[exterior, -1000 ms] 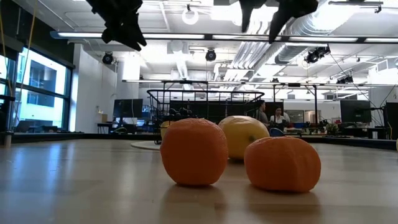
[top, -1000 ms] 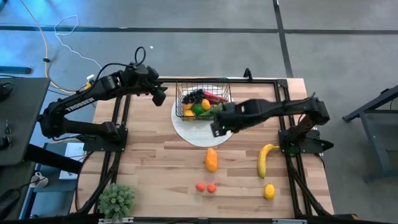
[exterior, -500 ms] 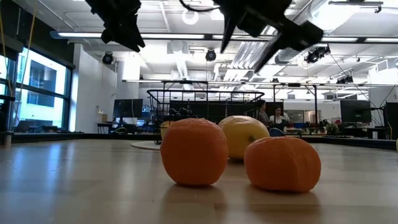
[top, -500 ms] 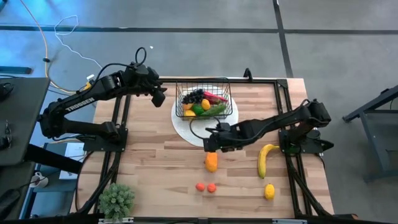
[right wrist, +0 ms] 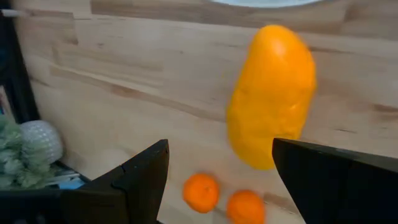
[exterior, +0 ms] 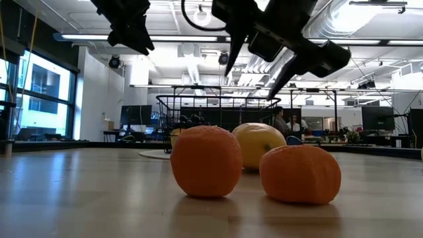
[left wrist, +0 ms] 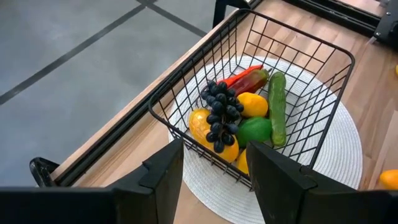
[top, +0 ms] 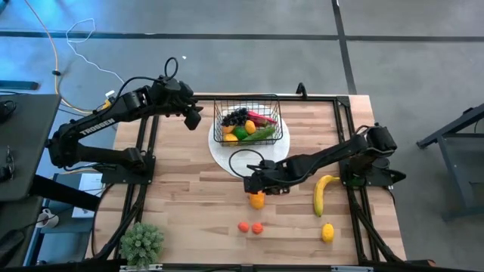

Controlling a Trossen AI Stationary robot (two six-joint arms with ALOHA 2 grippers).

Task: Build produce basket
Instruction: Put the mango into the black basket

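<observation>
- Your right gripper (top: 253,186) has swung away from the basket (top: 247,121) and now hangs above the orange-yellow fruit (top: 258,199), jaws wide, holding nothing.
- Your left gripper (top: 193,115) waits left of the basket, jaws partly open, empty.
- The basket sits on the white plate (top: 227,157) at the table's far side.

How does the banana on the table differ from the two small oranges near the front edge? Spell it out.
Shape: the banana is long and curved; the two small oranges are round. Colour: the banana is yellow, the oranges orange-red. Place: the banana lies on the right side of the table, while the oranges sit as a pair, close together, nearer the middle. Both still lie on the bare wood, outside the basket.
</observation>
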